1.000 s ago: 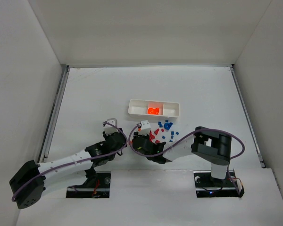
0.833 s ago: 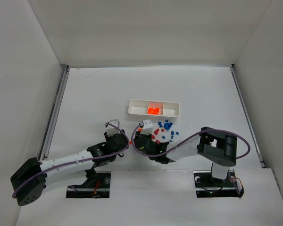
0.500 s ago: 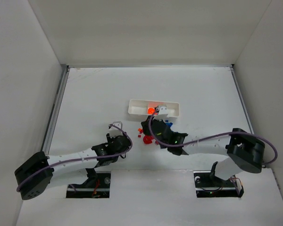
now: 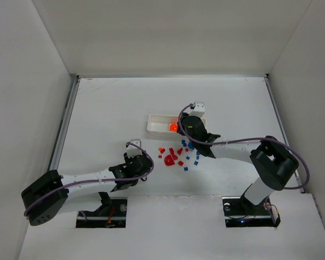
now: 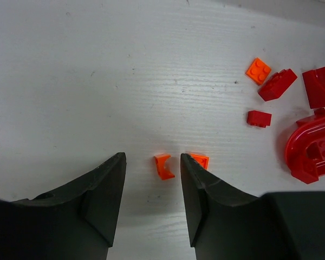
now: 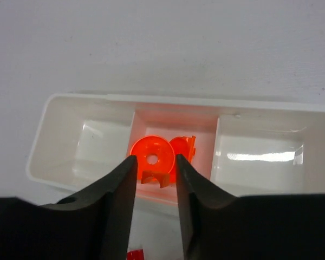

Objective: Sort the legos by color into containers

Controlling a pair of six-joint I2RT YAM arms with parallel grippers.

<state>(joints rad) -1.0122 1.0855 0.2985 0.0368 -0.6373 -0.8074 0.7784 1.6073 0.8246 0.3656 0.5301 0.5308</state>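
Note:
The white three-compartment tray (image 4: 157,124) lies mid-table; its middle compartment holds orange legos (image 6: 151,154), and the two outer ones look empty. My right gripper (image 6: 155,176) hangs over that middle compartment, letting go of a small orange arch lego (image 6: 155,179); it also shows in the top view (image 4: 179,125). My left gripper (image 5: 153,162) is open low over the table, its jaws either side of a small orange lego (image 5: 163,166), with another orange lego (image 5: 200,160) by its right finger. Red legos (image 4: 170,158) and blue legos (image 4: 192,157) lie scattered below the tray.
In the left wrist view an orange plate (image 5: 258,70), two red bricks (image 5: 276,85) and a red curved piece (image 5: 309,154) lie to the right of my left gripper. White walls enclose the table on three sides. The right arm's purple cable (image 4: 244,140) arcs above the blue legos.
My right gripper has moved from the lego pile up and right to the tray with an orange piece. My left gripper has sunk a little toward the table.

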